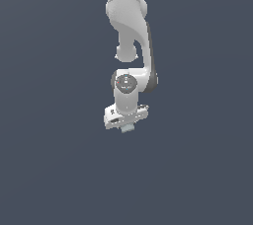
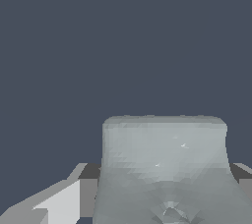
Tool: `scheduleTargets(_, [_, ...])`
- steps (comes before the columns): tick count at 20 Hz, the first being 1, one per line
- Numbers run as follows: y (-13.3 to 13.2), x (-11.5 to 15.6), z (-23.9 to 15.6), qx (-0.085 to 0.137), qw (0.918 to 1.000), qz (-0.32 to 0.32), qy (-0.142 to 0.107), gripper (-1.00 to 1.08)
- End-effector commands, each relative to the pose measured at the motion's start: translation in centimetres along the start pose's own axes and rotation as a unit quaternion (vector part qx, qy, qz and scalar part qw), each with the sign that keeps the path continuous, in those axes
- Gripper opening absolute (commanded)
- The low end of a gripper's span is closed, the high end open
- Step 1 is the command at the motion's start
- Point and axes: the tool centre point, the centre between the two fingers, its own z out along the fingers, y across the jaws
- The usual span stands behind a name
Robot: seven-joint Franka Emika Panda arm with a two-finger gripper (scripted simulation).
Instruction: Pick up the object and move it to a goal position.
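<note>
I see the arm (image 1: pixel 129 31) hanging straight down, with the claw (image 1: pixel 127 128) at its lower end. The object (image 1: pixel 128 128), a small pale grey-teal block, sits tucked under the claw's palm between the fingers (image 2: pixel 59 203). The claw is closed onto it. On my wrist view the object (image 2: pixel 165 169) fills much of the picture, right against the claw.

I am working in a bare simulated scene, not a real room: a flat, uniform slate-blue backdrop fills both views, and the white arm (image 1: pixel 129 46) is rendered in smooth, faceted computer-graphics shading, with 0 furnishings around it.
</note>
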Motion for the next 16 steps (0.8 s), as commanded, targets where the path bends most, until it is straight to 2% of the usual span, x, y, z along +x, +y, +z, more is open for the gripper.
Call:
scheduleTargets(1, [0.1,-0.1,-0.2,0.000,1.0000,0.000,0.000,-1.00])
scheduleTargets(9, [1.9,-1.3,-3.1,0.000,1.0000,0.000,0.000,-1.00])
scheduleTargets(16, [5.3,-3.5,-8.8,0.000,1.0000,0.000,0.000,-1.00])
